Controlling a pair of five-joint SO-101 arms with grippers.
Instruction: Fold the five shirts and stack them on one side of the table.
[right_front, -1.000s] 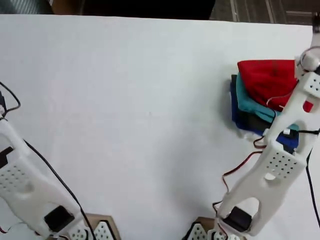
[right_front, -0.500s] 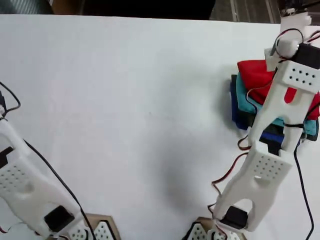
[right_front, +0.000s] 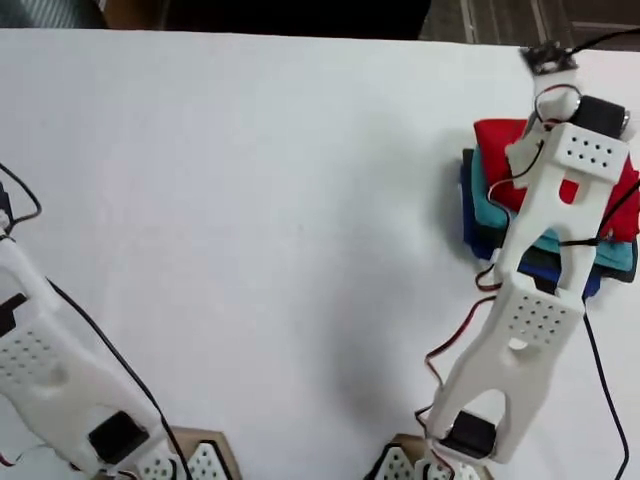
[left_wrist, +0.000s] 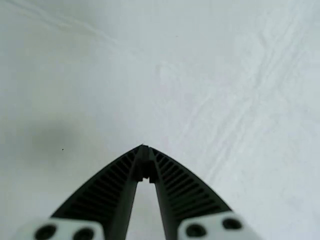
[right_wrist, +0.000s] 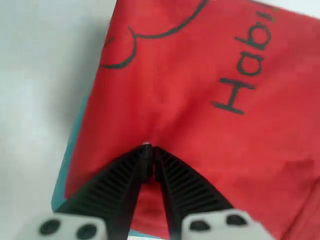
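**Closed jaws on the red shirt, stack at three o'clock**

Standing over the white table (right_front: 250, 200), I see the folded shirts piled at its three o'clock edge, well away from the wide bare middle. The red shirt (right_front: 497, 148) lies on top. A teal shirt (right_front: 488, 205) peeks out beneath it on the side facing the table's centre, and under that show a dark layer and a blue shirt (right_front: 467, 215) at the bottom edge of the pile.

The right arm (right_front: 535, 310) rises from its base at about five o'clock and stretches up across the stack, covering much of it. From its wrist camera, the right gripper (right_wrist: 148, 150) has both jaws drawn together, tips meeting right at the red shirt (right_wrist: 190, 90), roughly mid-cloth. The fabric creases slightly around the tips, but I cannot tell whether any cloth is pinched between them. A strip of teal (right_wrist: 75, 165) shows past the red edge, with bare table (right_wrist: 40, 75) beyond.

The left arm (right_front: 60, 370) sits low at about eight o'clock, far from the pile. The left gripper (left_wrist: 144, 152) is likewise closed, its ribbed jaws meeting in a point above plain white table surface (left_wrist: 200, 75), with nothing between them.
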